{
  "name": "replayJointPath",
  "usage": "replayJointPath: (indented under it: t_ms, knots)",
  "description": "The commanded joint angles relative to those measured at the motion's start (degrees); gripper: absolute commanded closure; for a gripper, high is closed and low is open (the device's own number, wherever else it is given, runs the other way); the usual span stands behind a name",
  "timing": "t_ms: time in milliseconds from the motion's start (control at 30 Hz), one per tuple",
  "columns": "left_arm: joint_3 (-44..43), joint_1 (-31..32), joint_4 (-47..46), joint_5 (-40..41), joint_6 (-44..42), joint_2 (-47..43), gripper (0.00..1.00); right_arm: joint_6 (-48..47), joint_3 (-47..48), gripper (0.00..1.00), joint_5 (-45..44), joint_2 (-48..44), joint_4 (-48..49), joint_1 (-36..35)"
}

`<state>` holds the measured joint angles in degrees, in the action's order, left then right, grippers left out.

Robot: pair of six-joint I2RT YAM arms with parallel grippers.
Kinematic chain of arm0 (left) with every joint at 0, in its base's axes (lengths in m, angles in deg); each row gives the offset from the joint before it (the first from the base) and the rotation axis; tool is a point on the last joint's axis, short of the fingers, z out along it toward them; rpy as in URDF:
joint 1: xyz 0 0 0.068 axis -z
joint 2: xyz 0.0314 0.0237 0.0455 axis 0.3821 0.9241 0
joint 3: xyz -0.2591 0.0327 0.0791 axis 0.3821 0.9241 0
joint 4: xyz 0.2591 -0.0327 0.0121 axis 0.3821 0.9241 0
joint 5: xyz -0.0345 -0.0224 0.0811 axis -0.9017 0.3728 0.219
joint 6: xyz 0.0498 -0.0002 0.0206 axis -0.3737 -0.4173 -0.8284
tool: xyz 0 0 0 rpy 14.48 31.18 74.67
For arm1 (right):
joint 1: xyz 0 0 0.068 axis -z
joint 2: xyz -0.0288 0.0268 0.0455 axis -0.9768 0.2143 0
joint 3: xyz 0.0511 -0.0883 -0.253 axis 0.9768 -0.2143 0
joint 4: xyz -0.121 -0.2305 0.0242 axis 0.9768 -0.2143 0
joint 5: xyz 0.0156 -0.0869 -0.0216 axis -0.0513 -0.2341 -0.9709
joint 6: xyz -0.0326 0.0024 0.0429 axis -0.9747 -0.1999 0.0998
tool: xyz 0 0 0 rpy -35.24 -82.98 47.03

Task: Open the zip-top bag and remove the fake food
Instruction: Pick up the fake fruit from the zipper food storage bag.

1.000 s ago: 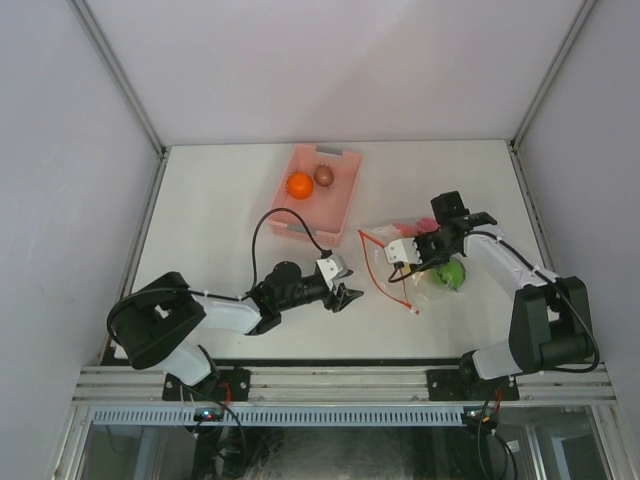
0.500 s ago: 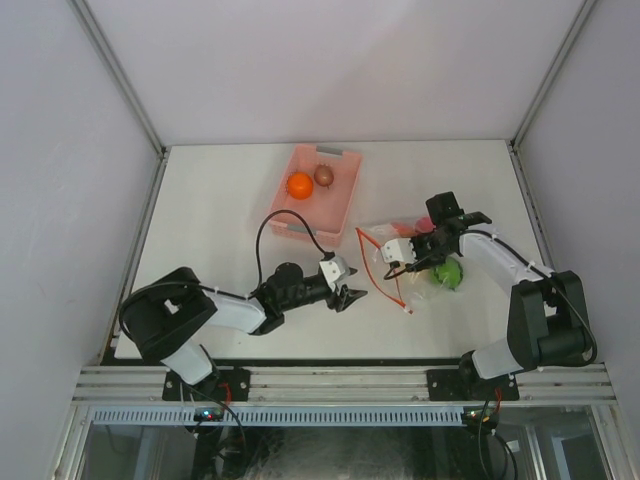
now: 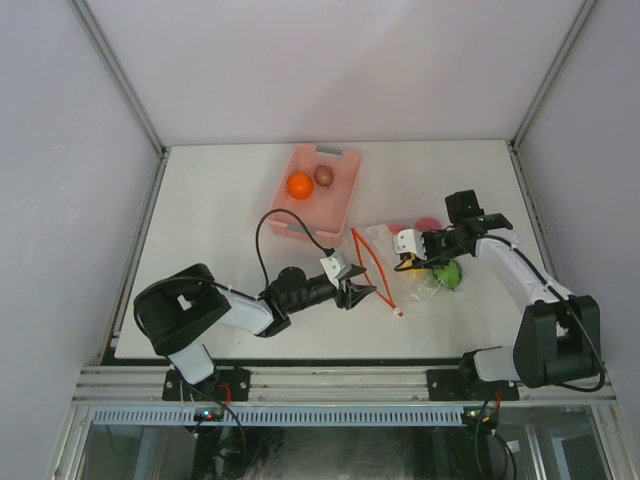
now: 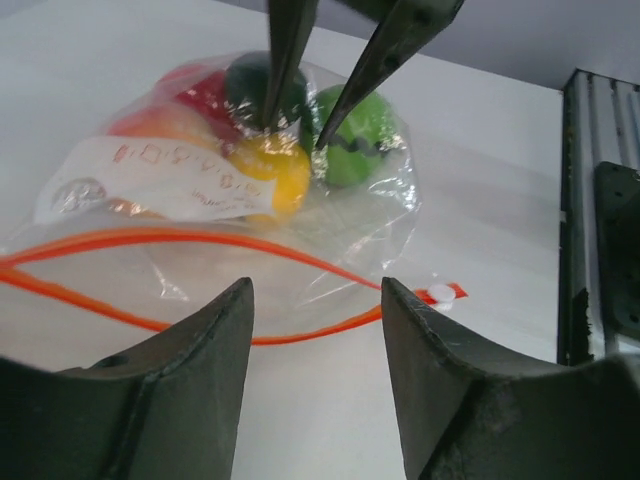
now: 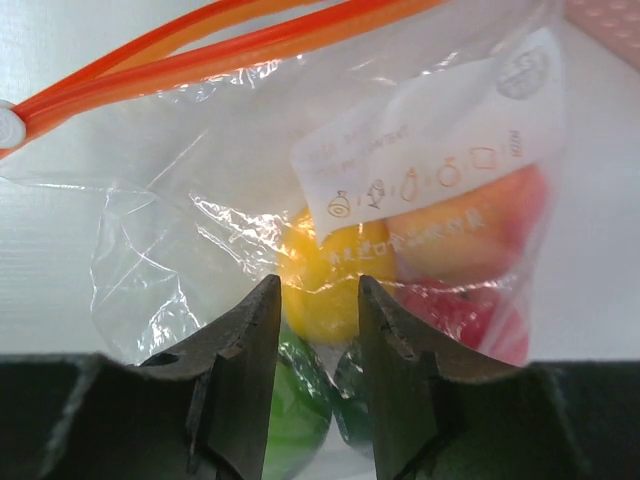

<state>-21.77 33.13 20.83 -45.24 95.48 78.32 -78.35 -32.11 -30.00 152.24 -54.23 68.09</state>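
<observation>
The zip-top bag (image 3: pixel 392 275) lies right of the table's centre, its red-orange zipper (image 3: pixel 368 258) gaping in a loop toward my left gripper (image 3: pixel 362 291). Inside is fake food: yellow (image 4: pixel 275 172), green (image 4: pixel 362 135) and red (image 4: pixel 205 95) pieces under a white label. My left gripper (image 4: pixel 317 290) is open and low, just short of the zipper (image 4: pixel 150 238), with nothing between its fingers. My right gripper (image 3: pixel 414 262) stands open over the bag's closed end, its tips (image 4: pixel 295 135) resting on the plastic above the food. In the right wrist view the right gripper (image 5: pixel 318 285) flanks the yellow piece (image 5: pixel 320 262).
A pink slotted basket (image 3: pixel 346 200) stands behind the bag, holding an orange ball (image 3: pixel 299 185) and a brown piece (image 3: pixel 324 175). Its corner shows pink in the right wrist view (image 5: pixel 605 25). A metal rail (image 4: pixel 600 200) runs along the table's near edge.
My left gripper has slid right, up to the bag's mouth. The zipper loop has swung left and narrowed. My right wrist has shifted slightly right while staying on the bag.
</observation>
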Motion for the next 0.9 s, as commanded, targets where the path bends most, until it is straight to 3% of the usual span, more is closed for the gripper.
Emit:
replayJointPath:
  t_ms: [0,167,367,567,667,867]
  knots:
    - [3.38,0.13,-5.14,5.57,-4.17,-1.87,0.45,4.03,1.34,0.63,6.96,-4.32,0.99,1.10]
    - [1.14,-0.08,-0.07,5.32,-10.06,-1.29,0.62,7.52,1.23,0.62,4.73,-5.22,3.78,0.93]
    - [-3.64,-2.45,2.82,0.12,-3.17,1.33,0.61,26.97,1.26,0.44,-0.24,-7.54,14.58,1.30]
    - [-3.58,-4.45,-1.53,-2.99,10.40,2.65,0.46,40.20,1.23,0.32,-2.94,-5.55,21.22,3.13]
    - [-3.62,-4.78,-2.29,-3.46,16.72,2.81,0.36,53.22,1.34,0.28,-4.01,-2.64,26.87,3.34]
    - [-4.80,-4.97,-2.32,0.58,28.38,3.60,0.19,74.63,3.33,0.32,-6.26,2.98,33.81,3.39]
